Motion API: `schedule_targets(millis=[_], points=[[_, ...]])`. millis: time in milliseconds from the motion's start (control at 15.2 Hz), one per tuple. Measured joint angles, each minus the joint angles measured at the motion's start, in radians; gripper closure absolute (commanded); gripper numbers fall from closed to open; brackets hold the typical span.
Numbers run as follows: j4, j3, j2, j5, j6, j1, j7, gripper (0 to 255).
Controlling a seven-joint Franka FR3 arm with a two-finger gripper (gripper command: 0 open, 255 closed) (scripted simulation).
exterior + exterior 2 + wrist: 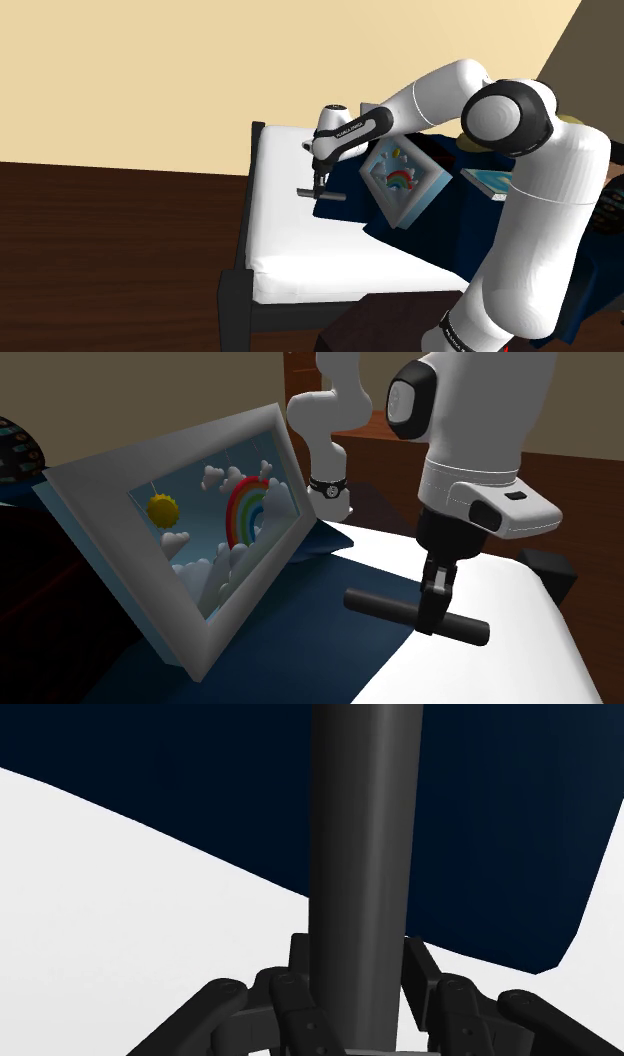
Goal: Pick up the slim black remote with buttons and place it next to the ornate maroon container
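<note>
A slim dark grey remote (375,603) hangs level a little above the bed, crosswise in my gripper (430,620), which is shut on its middle. In the shoulder view the gripper (318,186) points down over the far part of the white mattress (300,235), with the remote (322,194) at its tips, right by the edge of a dark blue blanket (345,200). In the wrist view the remote (362,854) runs straight out between the fingers (296,972), over the line where the blanket (500,824) meets the white sheet (130,904). No buttons are visible on it.
A grey picture frame (200,652) with a rainbow and clouds leans on the blanket close beside the gripper, seen also as the frame (400,178) in the shoulder view. A dark patterned object (15,447) lies behind it. The bed's dark frame (235,290) borders a brown floor (110,260).
</note>
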Motion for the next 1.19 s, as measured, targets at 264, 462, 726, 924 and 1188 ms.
schedule_targets(millis=[264, 462, 726, 924, 1188], points=[[0.013, -0.002, -0.030, -0.008, -0.043, 0.003, 0.006, 255], [0.031, -0.004, -0.052, -0.012, -0.083, 0.003, 0.005, 255], [0.059, -0.005, -0.075, -0.017, -0.132, 0.004, 0.007, 255], [0.071, -0.006, -0.097, -0.021, -0.167, 0.006, 0.009, 255], [0.096, -0.006, -0.121, -0.026, -0.216, 0.008, 0.013, 255]])
